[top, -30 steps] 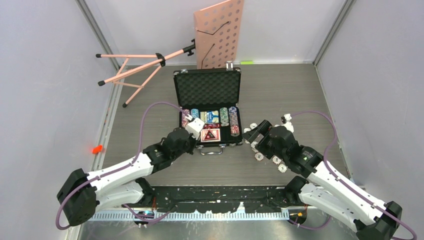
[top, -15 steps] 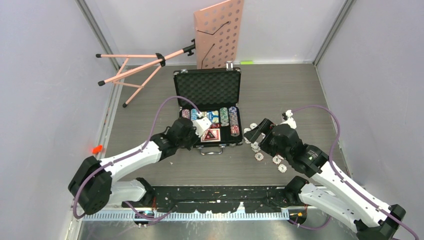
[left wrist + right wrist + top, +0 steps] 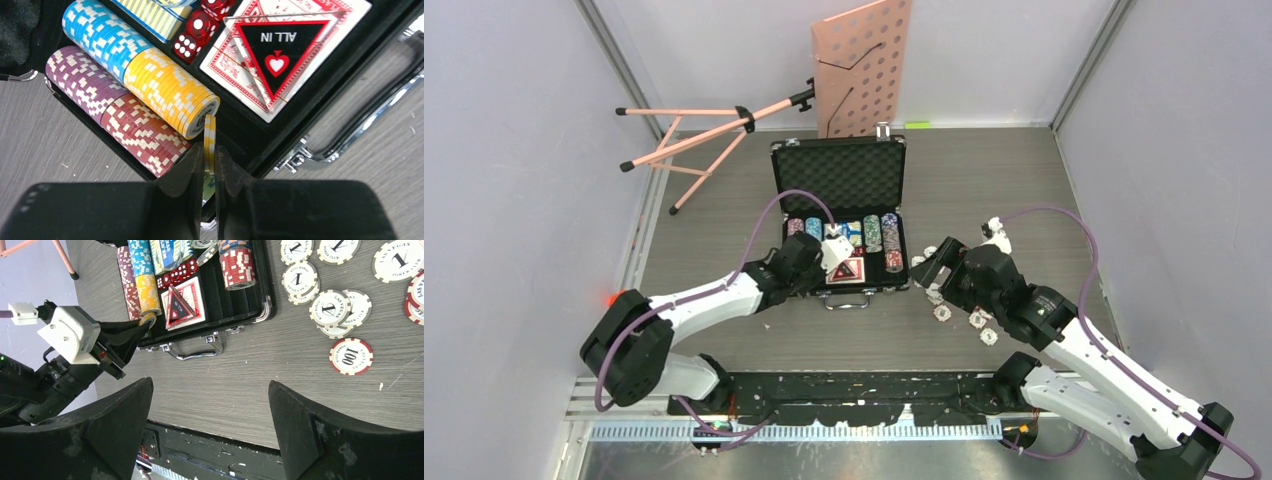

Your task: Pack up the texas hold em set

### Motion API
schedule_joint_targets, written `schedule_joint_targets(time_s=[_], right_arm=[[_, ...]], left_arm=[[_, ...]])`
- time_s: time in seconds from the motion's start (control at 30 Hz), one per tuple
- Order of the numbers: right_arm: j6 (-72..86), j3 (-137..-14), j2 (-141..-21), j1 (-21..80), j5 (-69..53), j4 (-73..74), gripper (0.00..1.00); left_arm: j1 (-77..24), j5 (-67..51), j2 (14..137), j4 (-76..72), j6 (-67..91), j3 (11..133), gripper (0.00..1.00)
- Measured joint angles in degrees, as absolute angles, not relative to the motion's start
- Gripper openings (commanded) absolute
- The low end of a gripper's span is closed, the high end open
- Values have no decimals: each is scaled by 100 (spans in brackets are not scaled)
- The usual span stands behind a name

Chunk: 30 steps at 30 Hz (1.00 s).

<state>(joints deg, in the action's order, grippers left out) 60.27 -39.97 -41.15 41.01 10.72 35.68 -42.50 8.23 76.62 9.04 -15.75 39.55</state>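
The black silver-edged rectangular case [image 3: 839, 178] lies open on the grey surface [image 3: 984, 180], long axis left-right, chrome handle [image 3: 846, 300] facing the arms. The left claw [image 3: 209, 160] pinches yellow striped chips [image 3: 209, 135] upright at the yellow row [image 3: 170, 90]'s near end; the right claw [image 3: 210, 387] gapes wide.

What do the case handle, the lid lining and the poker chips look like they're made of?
The handle looks like polished or chromed metal, going by its mirror-like glints. The lid lining looks like dark foam, with a dimpled texture. The chips are likely moulded plastic or clay composite: matte, with inlaid edge stripes.
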Motion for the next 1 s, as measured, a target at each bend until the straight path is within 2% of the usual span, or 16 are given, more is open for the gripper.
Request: schedule_joint_targets(time_s=[0.2, 0.53, 0.67, 0.7, 0.73, 0.83, 0.97, 1.0], right_arm=[[6025, -3997, -4125, 4101, 1037, 3568, 92], [6038, -3997, -4195, 4101, 976, 3562, 91], [6055, -3997, -4305, 4101, 930, 3559, 92], [6055, -3997, -4320, 4101, 926, 3559, 94], [6053, -3997, -4331, 4101, 932, 3564, 95], [6038, -4042, -4423, 4101, 1028, 3680, 99], [5937, -4427, -4864, 4101, 1385, 4248, 99], [5867, -4528, -5011, 4101, 1455, 4344, 95]], left_arm=[[-4250, 1155, 7898, 652, -1577, 3964, 31], [-4250, 1514, 7948, 506, -1575, 4032, 31], [-4250, 1511, 7861, 519, -1564, 4032, 39], [-4250, 1492, 7791, 545, -1538, 4032, 43], [-4250, 1474, 7706, 593, -1516, 4032, 51], [-4250, 1422, 7336, 805, -1369, 4038, 61], [-4250, 1494, 6803, 1087, -919, 4104, 80], [-4252, 1594, 6722, 1144, -733, 4125, 83]])
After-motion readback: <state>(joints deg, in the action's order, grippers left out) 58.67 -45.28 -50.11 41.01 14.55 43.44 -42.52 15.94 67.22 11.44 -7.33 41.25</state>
